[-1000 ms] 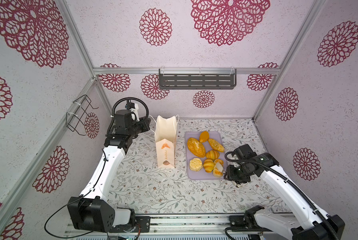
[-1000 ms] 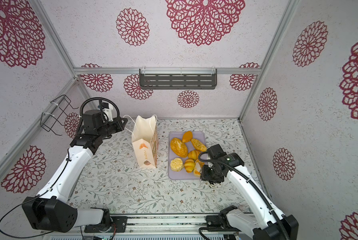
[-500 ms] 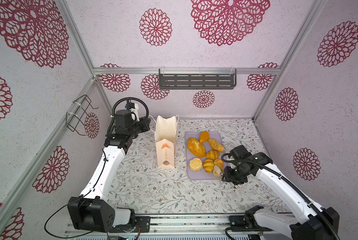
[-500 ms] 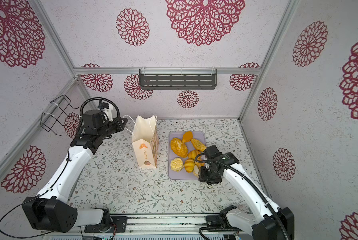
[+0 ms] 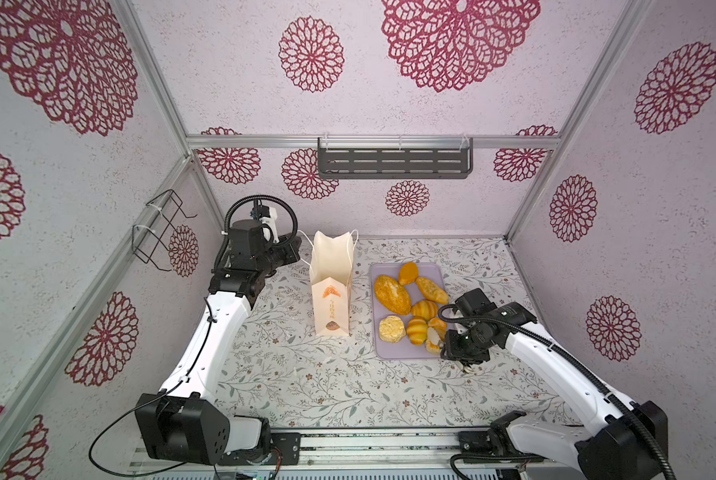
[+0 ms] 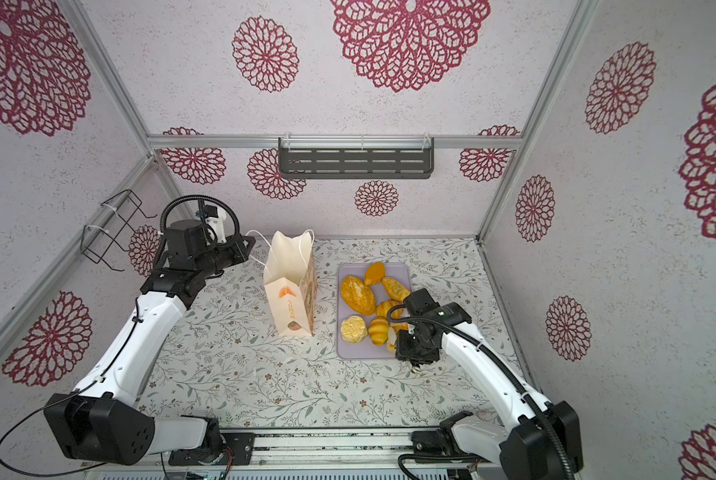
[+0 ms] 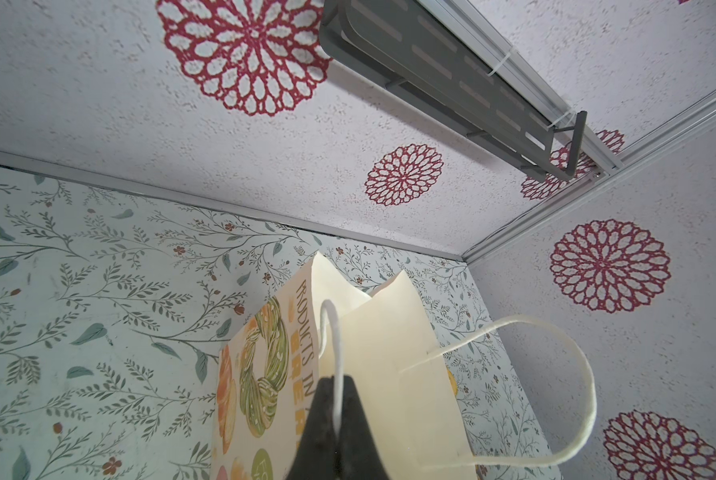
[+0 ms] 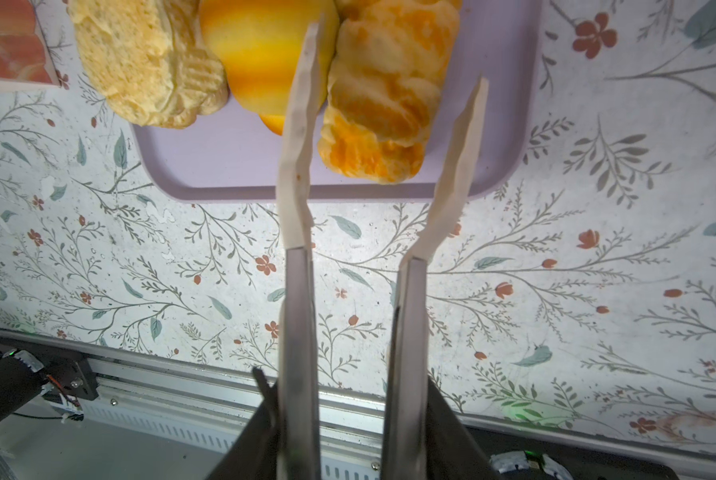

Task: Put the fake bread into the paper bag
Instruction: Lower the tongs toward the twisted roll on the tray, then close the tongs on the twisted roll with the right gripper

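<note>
The cream paper bag (image 5: 331, 291) (image 6: 292, 299) (image 7: 381, 374) stands upright and open, left of the lilac tray (image 5: 406, 353) (image 8: 231, 166). My left gripper (image 5: 297, 251) (image 7: 336, 399) is shut on the bag's white cord handle (image 7: 333, 332). The fake bread lies on the tray: a large oval loaf (image 5: 391, 294), a pale round bun (image 5: 391, 328) (image 8: 140, 62), ribbed rolls and smaller ovals. My right gripper (image 5: 436, 338) (image 8: 400, 52) is open. Its long pale fingers (image 8: 302, 124) straddle a ribbed roll (image 8: 381, 104) at the tray's near right corner, one touching it and the other a little apart.
A grey slotted shelf (image 5: 393, 163) hangs on the back wall. A black wire rack (image 5: 159, 226) is fixed to the left wall. The arms' metal rail (image 5: 369, 440) runs along the front edge. Bare flowered tabletop lies in front of bag and tray.
My right gripper has shifted left over the tray's near right corner and its fingers have narrowed around the ribbed roll. The left arm and bag have stayed still.
</note>
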